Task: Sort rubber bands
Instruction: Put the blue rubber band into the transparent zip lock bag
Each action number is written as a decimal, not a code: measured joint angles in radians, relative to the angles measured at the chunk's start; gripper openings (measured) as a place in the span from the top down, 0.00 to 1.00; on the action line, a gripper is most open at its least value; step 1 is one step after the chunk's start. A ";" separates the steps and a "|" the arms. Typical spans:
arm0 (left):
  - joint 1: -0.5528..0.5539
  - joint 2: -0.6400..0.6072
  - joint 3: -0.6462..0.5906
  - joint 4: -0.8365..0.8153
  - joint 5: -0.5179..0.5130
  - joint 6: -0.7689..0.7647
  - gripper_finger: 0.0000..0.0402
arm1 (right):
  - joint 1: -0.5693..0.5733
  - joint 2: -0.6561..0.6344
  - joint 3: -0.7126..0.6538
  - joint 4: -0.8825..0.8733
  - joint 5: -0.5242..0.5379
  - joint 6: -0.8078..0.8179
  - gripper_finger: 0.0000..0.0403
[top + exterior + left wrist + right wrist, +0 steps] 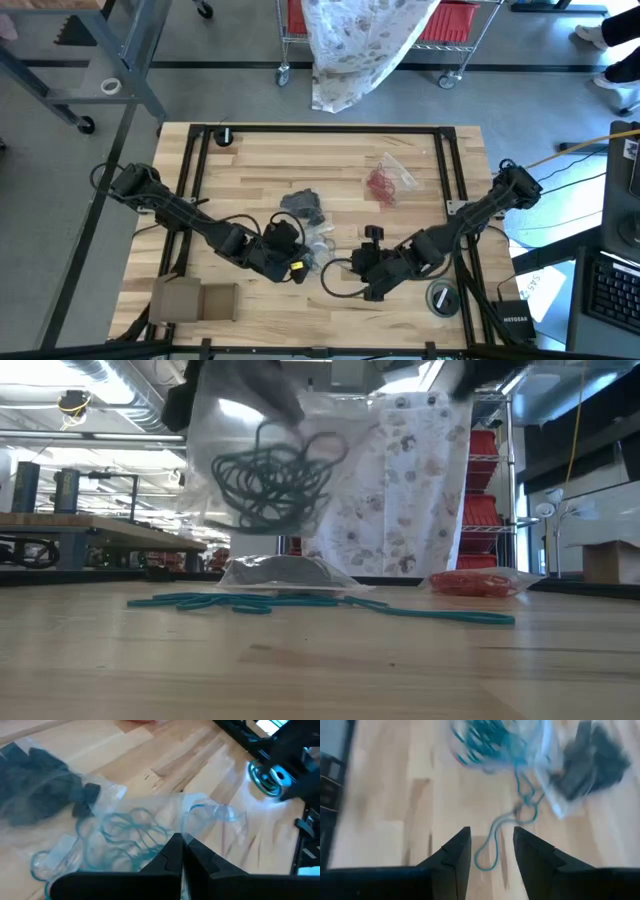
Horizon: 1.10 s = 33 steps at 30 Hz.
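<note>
Over the surface (250,160), the high view shows three clear bags: one of red rubber bands (383,183), one of dark bands (303,205), and one by the left end effector (296,262). Sorting looks largely done.

At table height, that teal-band bag (275,478) hangs lifted; several loose teal bands (330,603) remain unbagged, number unclear.

From the left wrist, the fingers (175,857) are pressed together, pinching the bag's plastic.

From the right wrist, the right end effector (491,851) is spread, empty, above stray teal loops.
</note>
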 joint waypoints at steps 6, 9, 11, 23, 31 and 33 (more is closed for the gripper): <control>0.000 0.000 0.000 0.002 0.000 0.005 1.00 | -0.039 0.001 -0.307 0.453 -0.038 0.088 0.65; 0.000 0.000 0.000 0.002 -0.001 0.011 1.00 | -0.066 0.019 -0.419 0.665 -0.056 0.108 0.65; 0.000 0.000 0.000 0.006 0.000 0.025 1.00 | -0.083 0.046 -0.455 0.745 -0.069 0.096 0.65; 0.000 0.000 0.000 0.008 0.000 0.035 1.00 | -0.101 0.298 -0.358 0.803 -0.051 0.013 0.66; -0.008 0.000 0.000 0.013 0.000 0.035 1.00 | -0.108 0.338 -0.305 0.654 -0.023 0.052 0.95; -0.013 0.000 0.000 0.013 0.000 0.035 1.00 | -0.108 0.338 -0.305 0.649 -0.027 0.050 0.98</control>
